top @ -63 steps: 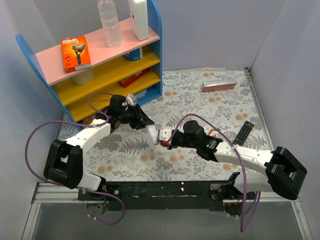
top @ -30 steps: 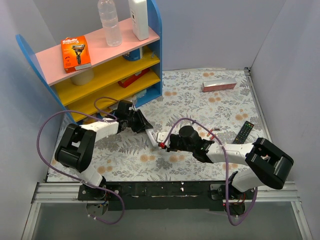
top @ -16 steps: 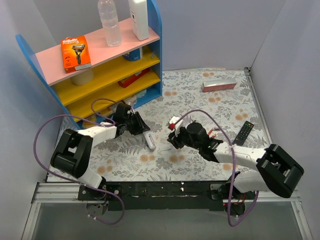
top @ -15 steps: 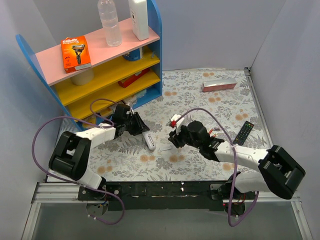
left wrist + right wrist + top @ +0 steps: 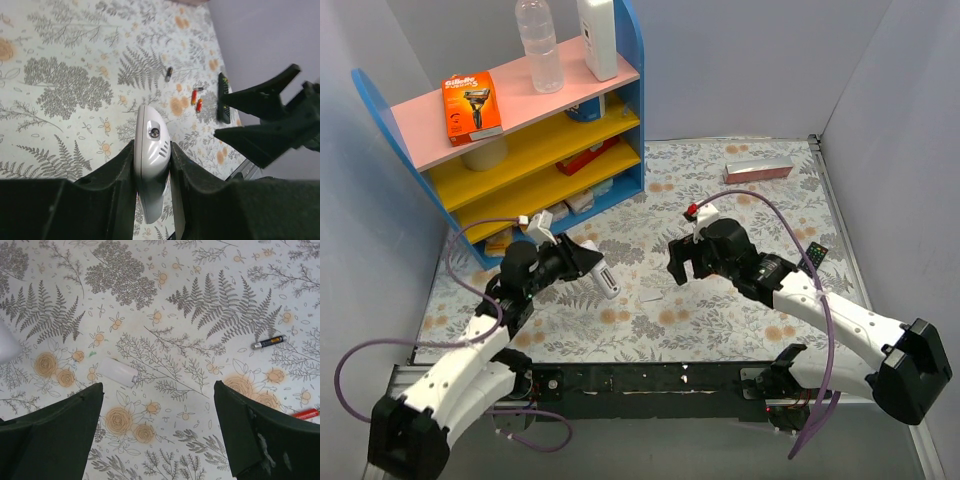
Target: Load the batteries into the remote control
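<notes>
The right gripper [image 5: 157,386] is shown spread wide and empty, drawn back from the white remote [image 5: 150,170] that it was pressed against a second ago. A small white cover [image 5: 118,372], apparently the battery door, is left lying on the tabletop between the two arms, toward the near edge. The white remote is kept clenched in the left gripper [image 5: 590,265], which has been pulled back toward the left side, and is held above the tabletop. The batteries [image 5: 193,96], two red and two black, are seen lying loose near the right edge, just beside a black remote [image 5: 223,97], with nothing touching them. The change is read as the opening step being done, with the door judged to be off and set aside and the right gripper freed to fetch a cell. No battery is loaded yet. Whether the compartment is exposed cannot be told from the side of the white remote that is shown.
</notes>
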{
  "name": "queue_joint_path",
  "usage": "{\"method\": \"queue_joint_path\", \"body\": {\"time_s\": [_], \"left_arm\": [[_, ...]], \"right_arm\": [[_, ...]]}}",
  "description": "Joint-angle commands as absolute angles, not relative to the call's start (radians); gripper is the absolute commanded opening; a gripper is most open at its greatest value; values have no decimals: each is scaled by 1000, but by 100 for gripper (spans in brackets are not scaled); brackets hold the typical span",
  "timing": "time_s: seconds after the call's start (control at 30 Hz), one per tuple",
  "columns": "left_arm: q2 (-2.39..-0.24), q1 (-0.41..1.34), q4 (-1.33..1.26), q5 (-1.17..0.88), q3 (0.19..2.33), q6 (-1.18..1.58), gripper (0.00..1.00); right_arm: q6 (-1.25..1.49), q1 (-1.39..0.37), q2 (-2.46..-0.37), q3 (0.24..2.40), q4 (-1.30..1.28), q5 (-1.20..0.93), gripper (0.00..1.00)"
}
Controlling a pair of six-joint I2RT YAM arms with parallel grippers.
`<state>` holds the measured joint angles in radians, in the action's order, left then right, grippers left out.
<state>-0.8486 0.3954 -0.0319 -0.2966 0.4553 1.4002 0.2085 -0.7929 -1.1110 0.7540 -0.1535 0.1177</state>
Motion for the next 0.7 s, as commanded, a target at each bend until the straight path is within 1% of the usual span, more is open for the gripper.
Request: {"method": "queue_joint_path", "body": {"time_s": [0.0, 0.1, 0.23, 0.27, 0.33, 0.4, 0.47, 0.53, 0.57, 0.63, 0.67], "left_arm": [[-632, 397, -49, -239, 410, 1352, 0], [-499, 397, -11, -207, 396, 1338, 0], [-387, 397, 70, -146, 399, 1329, 0], [-367, 397, 92, -143, 397, 1319, 0], [-327, 397, 112, -140, 400, 1304, 0], [-316, 397, 132, -162, 405, 1266, 0], [-314, 397, 143, -178, 405, 1230, 0], [-325, 397, 143, -195, 399, 1223, 0], [-327, 397, 127, -204, 397, 1218, 0], [-321, 397, 103, -228, 381, 1215, 0], [-313, 397, 89, -232, 379, 1215, 0]], "right_arm": [[290, -753, -1124, 880, -371, 152, 98], [333, -694, -1184, 966, -491, 161, 98], [420, -617, -1270, 1046, -597, 167, 98], [437, -588, -1285, 1058, -630, 170, 96], [495, -566, -1325, 1077, -653, 184, 94], [552, -526, -1354, 1084, -690, 189, 89], [584, -487, -1390, 1081, -698, 204, 81], [630, -459, -1410, 1074, -695, 213, 76], [643, -433, -1414, 1069, -689, 218, 71], [664, -410, -1428, 1054, -652, 232, 67], [673, -393, -1431, 1036, -643, 247, 61]]}}
